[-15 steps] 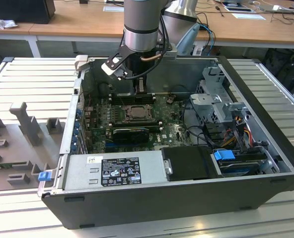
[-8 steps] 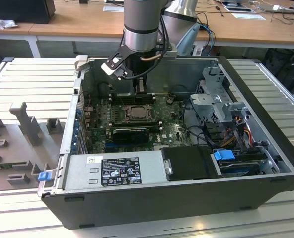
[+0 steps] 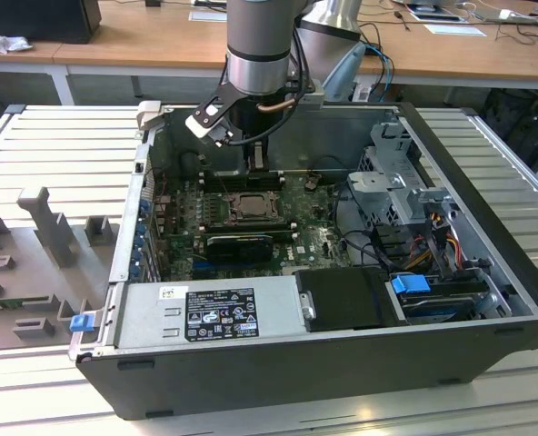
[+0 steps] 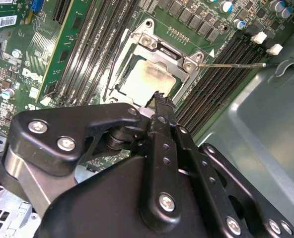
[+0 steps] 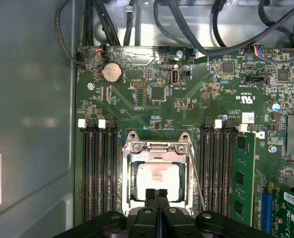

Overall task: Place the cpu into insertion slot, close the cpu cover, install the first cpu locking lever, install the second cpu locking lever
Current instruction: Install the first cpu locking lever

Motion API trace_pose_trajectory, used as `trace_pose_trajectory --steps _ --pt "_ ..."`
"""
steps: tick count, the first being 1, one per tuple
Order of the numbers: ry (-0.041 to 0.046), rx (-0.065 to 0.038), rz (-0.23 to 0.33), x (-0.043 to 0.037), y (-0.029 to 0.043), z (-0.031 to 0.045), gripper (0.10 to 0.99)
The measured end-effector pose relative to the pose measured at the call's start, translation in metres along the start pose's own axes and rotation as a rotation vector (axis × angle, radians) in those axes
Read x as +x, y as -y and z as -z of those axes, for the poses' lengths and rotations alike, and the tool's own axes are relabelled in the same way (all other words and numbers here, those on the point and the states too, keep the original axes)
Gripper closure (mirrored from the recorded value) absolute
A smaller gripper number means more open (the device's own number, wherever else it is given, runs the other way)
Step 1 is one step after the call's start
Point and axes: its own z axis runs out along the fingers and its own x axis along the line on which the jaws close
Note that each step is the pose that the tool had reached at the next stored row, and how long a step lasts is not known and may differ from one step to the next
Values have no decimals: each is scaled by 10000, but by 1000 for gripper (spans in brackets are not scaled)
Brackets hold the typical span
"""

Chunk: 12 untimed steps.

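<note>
Fingers (image 5: 150, 196): drawn together, tip against tip, with nothing visible between them. In both wrist views they stand directly over the near edge of the socket, just above or on the chip's margin; whether they touch it cannot be told. The closed, narrow tip suits pushing or pressing in a tight spot more than grasping.

Cpu (image 5: 158, 179): seated flat in the insertion slot (image 5: 132, 184), pale face upward and square to the frame. Placement judged complete.

Cpu cover (image 5: 157, 148): lowered over the chip. Its metal frame surrounds the chip's face, which shows through the central window. In the second wrist view the cover (image 4: 163, 49) lies level with the socket, not raised.

Locking lever (image 4: 231, 65): a thin wire rod reaching out from the socket corner over the memory slots (image 4: 214, 84), away from the frame. Judged unlatched, so the cover is held by its own weight only. In the first wrist view the same rod (image 5: 196, 178) runs alongside the socket. A second thin rod may lie on the opposite side; its state cannot be told.

Setting: in the exterior view the arm (image 3: 260, 45) reaches straight down into the open computer case (image 3: 296, 363), which lies on its side on the slatted table (image 3: 60, 145), so the motherboard (image 5: 152, 94) faces up for vertical access.
</note>
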Motion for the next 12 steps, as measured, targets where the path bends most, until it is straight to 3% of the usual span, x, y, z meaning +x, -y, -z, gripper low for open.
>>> trace_pose_trajectory --steps 6,12 --pt "5 3 0 0 0 11 980" --pt "-1 -1 0 3 -1 81 980"
